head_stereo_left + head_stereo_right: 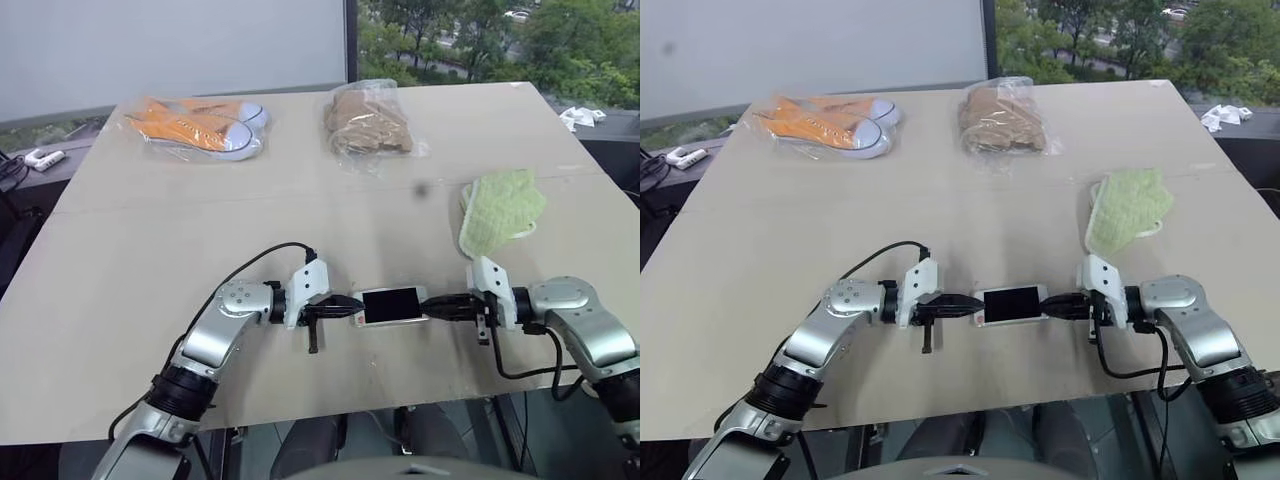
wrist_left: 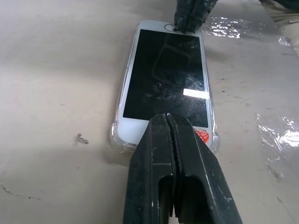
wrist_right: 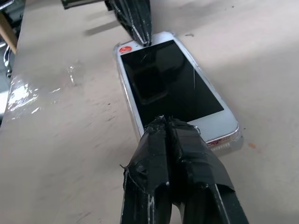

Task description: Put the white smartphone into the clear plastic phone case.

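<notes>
Pressing white smartphone (image 2: 163,79) ends — both hands, fingers together.

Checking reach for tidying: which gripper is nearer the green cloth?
Right. The right gripper sits just below the green cloth; the left gripper is beyond the white smartphone.

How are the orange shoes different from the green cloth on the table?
The orange shoes sit inside a shiny clear bag, but the green cloth lies bare. The shoes are bright orange with white soles; the cloth is pale green and fuzzy-looking. The shoes are at the table's far left corner, the cloth nearer on the right side. Both lie still on the table, away from the grippers.
</notes>
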### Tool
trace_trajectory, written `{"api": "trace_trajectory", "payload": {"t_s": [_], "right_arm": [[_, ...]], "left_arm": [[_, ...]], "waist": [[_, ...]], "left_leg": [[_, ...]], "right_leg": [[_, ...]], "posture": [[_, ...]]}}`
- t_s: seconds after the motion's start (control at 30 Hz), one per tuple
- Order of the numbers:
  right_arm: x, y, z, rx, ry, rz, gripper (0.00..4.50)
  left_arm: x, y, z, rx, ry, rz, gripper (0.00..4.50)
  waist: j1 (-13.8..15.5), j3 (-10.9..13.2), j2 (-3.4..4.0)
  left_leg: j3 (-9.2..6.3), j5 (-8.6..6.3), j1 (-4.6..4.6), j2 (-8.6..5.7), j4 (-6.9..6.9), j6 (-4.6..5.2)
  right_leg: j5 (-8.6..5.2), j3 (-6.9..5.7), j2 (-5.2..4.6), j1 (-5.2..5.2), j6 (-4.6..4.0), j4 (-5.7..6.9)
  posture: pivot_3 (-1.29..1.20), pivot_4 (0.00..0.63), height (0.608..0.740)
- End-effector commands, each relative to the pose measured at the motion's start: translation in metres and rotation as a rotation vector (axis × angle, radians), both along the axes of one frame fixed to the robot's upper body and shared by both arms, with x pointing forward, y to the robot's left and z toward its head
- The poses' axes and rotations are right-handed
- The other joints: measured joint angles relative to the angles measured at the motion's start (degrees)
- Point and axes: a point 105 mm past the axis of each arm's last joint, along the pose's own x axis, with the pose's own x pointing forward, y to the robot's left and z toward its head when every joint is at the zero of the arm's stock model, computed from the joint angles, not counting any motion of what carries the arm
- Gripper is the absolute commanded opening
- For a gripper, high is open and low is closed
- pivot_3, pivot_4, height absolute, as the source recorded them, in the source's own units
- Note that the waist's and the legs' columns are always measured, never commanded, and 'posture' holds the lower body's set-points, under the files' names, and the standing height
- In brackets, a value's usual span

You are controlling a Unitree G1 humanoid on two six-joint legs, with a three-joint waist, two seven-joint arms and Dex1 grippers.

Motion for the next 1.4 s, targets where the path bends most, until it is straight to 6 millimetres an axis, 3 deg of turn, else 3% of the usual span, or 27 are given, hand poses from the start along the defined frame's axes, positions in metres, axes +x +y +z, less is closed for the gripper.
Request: {"api": "trace_trajectory", "payload": {"t_s": [0.03,0.5,0.67,0.9,1.23,1.3,1.4], "right_arm": [[-0.006,-0.006,-0.034,-0.055,0.112,-0.022,0.07],[-0.025,0.003,-0.083,-0.077,0.24,0.023,0.07],[-0.023,0.003,-0.09,-0.089,0.237,0.004,0.07],[0.016,0.003,-0.075,-0.033,0.192,-0.21,0.07],[-0.002,0.009,-0.074,-0.105,0.246,-0.129,0.07],[0.001,0.011,-0.066,-0.078,0.19,-0.122,0.07],[0.007,0.02,-0.036,0.071,0.099,-0.118,0.07]], "left_arm": [[-0.005,0.0,-0.002,0.017,0.006,-0.017,0.0],[-0.008,0.005,-0.001,0.035,0.005,-0.013,0.0],[-0.008,0.006,-0.001,0.042,0.002,-0.015,0.0],[-0.008,0.005,-0.002,0.049,0.001,-0.022,0.0],[-0.006,0.005,-0.004,0.045,0.001,-0.014,0.0],[-0.006,0.004,-0.003,0.034,-0.001,-0.003,0.0],[-0.004,0.003,0.005,-0.023,0.002,0.031,0.0]], "waist": [[-0.1,0.0,0.01],[-1.5,-0.7,-0.41],[-1.5,-0.9,-0.62],[-1.8,-0.9,-0.67],[-1.3,-0.9,-0.56],[-1.4,-0.9,-0.56],[-1.4,-0.8,-0.51]], "left_leg": [[0.0,-0.01,0.22,0.0,-0.06,0.01],[0.0,-0.17,0.81,0.05,-0.2,0.27],[-0.02,-0.18,1.46,0.08,-0.63,0.28],[0.0,-0.17,1.58,0.15,-0.77,0.27],[-0.03,-0.17,1.54,0.15,-0.82,0.27],[-0.1,-0.17,1.48,0.15,-0.9,0.27],[-0.12,-0.18,1.41,0.15,-1.02,0.27]], "right_leg": [[-0.01,0.0,0.0,0.22,0.0,-0.06],[-0.02,0.06,0.04,0.64,-0.01,-0.02],[-0.06,0.03,0.04,1.27,0.0,-0.33],[-0.05,0.12,0.14,1.26,-0.01,-0.35],[-0.05,0.1,0.14,1.25,-0.01,-0.48],[-0.05,0.05,0.14,1.25,-0.01,-0.65],[-0.04,0.03,0.13,1.23,-0.01,-0.81]], "posture": [[0.0,0.15,0.74],[0.0,0.15,0.74],[0.0,0.15,0.74],[0.0,0.15,0.74],[0.0,0.15,0.74],[0.0,0.15,0.74],[0.0,0.15,0.74]]}}
